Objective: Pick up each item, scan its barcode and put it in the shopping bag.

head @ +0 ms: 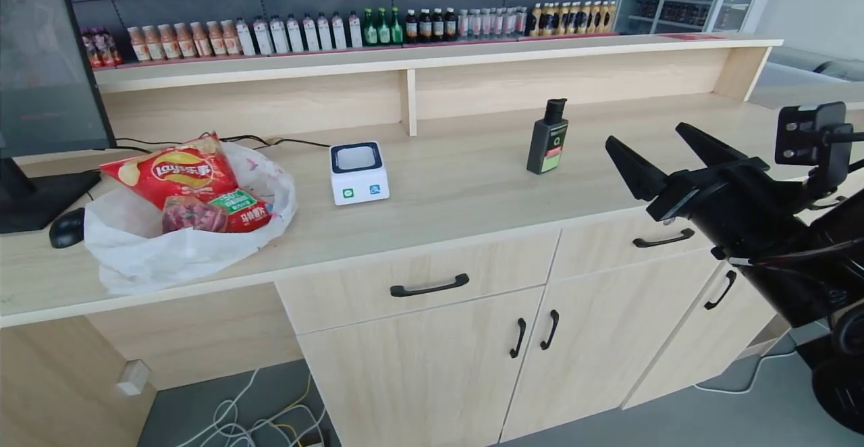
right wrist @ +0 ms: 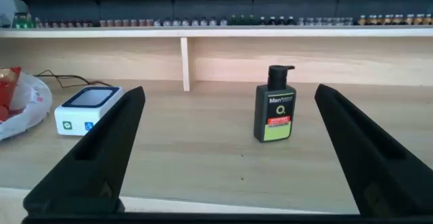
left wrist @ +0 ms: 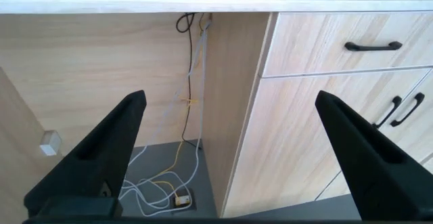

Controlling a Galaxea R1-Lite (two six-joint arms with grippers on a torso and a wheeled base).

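Observation:
A dark pump bottle (head: 547, 138) (right wrist: 275, 107) with a green and red label stands upright on the wooden counter, right of the white scanner box (head: 358, 173) (right wrist: 88, 107). The white shopping bag (head: 182, 244) (right wrist: 24, 105) lies at the counter's left with a red chip packet (head: 179, 172) and a red snack pack (head: 219, 211) in it. My right gripper (head: 665, 151) (right wrist: 226, 156) is open and empty, off the counter's front edge, right of the bottle. My left gripper (left wrist: 230, 156) is open and empty below counter level, facing the cabinet front.
A black monitor (head: 47, 89) and a mouse (head: 67, 227) sit at the far left. A raised shelf (head: 432, 55) runs along the counter's back, with rows of bottles (head: 351, 28) behind. Drawers and doors with black handles (head: 429, 288) (left wrist: 373, 46) are below; cables (left wrist: 176, 176) lie on the floor.

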